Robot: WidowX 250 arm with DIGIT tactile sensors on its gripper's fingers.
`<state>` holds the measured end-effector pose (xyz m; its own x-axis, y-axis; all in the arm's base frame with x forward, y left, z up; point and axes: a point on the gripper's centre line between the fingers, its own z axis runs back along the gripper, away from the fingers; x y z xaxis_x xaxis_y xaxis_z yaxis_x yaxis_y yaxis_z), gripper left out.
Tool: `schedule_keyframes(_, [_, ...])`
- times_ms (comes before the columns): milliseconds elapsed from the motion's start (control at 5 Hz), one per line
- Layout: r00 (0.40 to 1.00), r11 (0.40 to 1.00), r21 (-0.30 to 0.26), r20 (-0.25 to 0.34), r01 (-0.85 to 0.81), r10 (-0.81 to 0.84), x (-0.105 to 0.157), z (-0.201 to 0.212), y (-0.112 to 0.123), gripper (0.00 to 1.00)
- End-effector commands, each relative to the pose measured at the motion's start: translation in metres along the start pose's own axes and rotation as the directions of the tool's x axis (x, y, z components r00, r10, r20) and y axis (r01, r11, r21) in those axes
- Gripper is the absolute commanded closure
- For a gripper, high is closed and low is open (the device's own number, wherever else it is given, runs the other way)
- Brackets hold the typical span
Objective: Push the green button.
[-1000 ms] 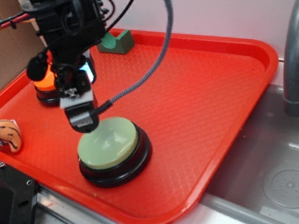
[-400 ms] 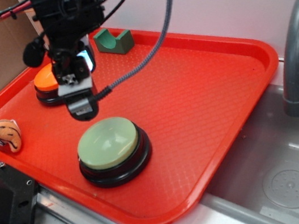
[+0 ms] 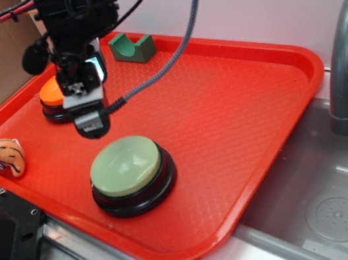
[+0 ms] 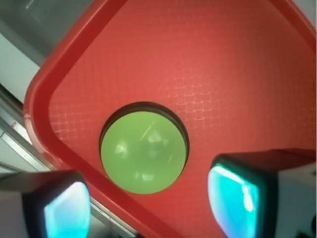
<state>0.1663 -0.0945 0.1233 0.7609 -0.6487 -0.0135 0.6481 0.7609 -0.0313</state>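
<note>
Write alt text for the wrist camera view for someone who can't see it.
A large round pale green domed push button on a black circular base sits near the corner of a textured red plastic tray, seen from directly above. The gripper hangs above it, its two glowing teal finger pads apart at the bottom edge.

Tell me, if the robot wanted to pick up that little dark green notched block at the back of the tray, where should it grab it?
Probably across the green block's two flat long sides, coming straight down from above; the U-notch faces up and nothing crowds it on the red tray.
</note>
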Motion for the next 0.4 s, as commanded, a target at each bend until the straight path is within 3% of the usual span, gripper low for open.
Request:
schedule_keyframes(0, [0.996,1.0,0.015,0.085,-0.01,0.009,0.0107,0.0288,-0.0026,0.0])
schedule_keyframes(200, [0.996,1.0,0.01,0.094,-0.008,0.007,0.013,0.0373,-0.0027,0.0])
